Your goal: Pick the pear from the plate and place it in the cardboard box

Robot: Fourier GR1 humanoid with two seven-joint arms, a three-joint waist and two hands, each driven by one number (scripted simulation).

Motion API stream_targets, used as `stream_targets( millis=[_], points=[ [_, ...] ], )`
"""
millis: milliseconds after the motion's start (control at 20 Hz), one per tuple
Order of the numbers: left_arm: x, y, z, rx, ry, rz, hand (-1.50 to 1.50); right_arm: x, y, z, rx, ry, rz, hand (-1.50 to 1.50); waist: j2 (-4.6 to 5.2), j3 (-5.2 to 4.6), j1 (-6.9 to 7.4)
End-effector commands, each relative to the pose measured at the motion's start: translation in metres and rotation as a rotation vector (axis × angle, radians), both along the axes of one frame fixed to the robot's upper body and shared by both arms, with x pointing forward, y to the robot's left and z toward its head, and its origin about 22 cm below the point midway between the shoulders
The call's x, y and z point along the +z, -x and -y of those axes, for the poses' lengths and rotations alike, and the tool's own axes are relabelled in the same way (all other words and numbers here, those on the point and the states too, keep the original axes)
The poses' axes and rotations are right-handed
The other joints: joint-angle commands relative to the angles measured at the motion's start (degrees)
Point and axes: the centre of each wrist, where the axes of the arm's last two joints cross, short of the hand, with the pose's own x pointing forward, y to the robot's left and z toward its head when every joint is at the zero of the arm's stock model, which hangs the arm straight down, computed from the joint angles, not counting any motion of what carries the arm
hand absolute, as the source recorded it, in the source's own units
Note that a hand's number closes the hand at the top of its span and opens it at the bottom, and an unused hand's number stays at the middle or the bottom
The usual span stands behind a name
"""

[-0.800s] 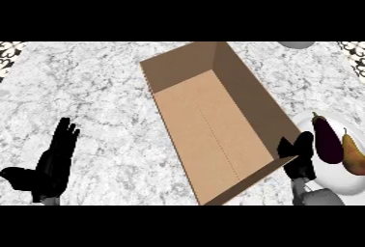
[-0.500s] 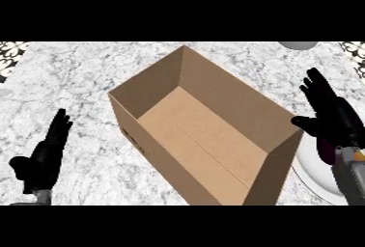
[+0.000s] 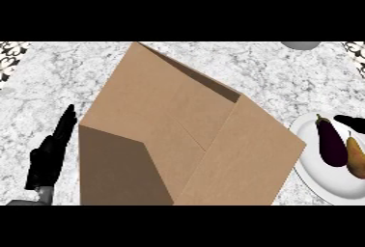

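The left robot hand point(image 3: 50, 154) shows at the view's left, low over the marble tabletop point(image 3: 50, 87), its black fingers straight and together, pointing up the view, holding nothing; it lies just beside the box's left wall without clearly touching it. The right robot hand point(image 3: 351, 122) shows only as a black tip at the right edge, above the plate, and whether its fingers are spread or curled cannot be told. The box point(image 3: 185, 144) fills the middle of the view, brown cardboard, tilted so that its walls and inner faces slant across the tabletop; one dark shaded face sits at the lower left. To the right of the box a white plate point(image 3: 314, 173) rests on the tabletop, partly cut by the right edge. On it lie a dark purple eggplant point(image 3: 330, 143) and, just to its right and touching it, the yellow-brown pear point(image 3: 355, 159). A grey rounded object point(image 3: 301, 45) peeks in at the top edge.
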Motion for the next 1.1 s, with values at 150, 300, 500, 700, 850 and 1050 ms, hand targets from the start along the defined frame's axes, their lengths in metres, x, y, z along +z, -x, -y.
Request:
stream_targets(
  millis=[150, 300, 500, 700, 850, 1050],
  points=[
    [0.007, -0.01, 0.007, 0.018, -0.038, 0.002, 0.0, 0.04, 0.012, 0.045, 0.189, 0.324, -0.275, -1.5, -0.11, -0.11, -0.23],
    [0.013, -0.005, 0.008, -0.031, -0.023, -0.017, 0.0, 0.087, -0.003, 0.056, 0.228, 0.428, -0.391, -1.5, -0.05, -0.11, 1.52],
    [0.007, -0.008, 0.014, -0.018, -0.024, -0.005, 0.0, 0.104, 0.003, 0.065, 0.398, 0.493, -0.672, -1.5, 0.01, -0.19, 1.27],
    [0.002, -0.003, 0.017, -0.024, -0.018, -0.013, 0.0, 0.103, -0.015, 0.051, 0.51, 0.521, -0.851, -1.5, 0.13, -0.12, 1.98],
    [0.008, -0.008, 0.025, -0.028, -0.025, -0.009, 0.0, 0.096, -0.037, 0.021, 0.601, 0.527, -0.936, -1.5, -0.06, -0.13, 1.17],
    [-0.012, 0.005, 0.02, -0.011, -0.021, -0.033, 0.0, 0.078, -0.046, 0.005, 0.594, 0.556, -0.985, -1.5, -0.21, -0.11, 0.26]
  ],
)
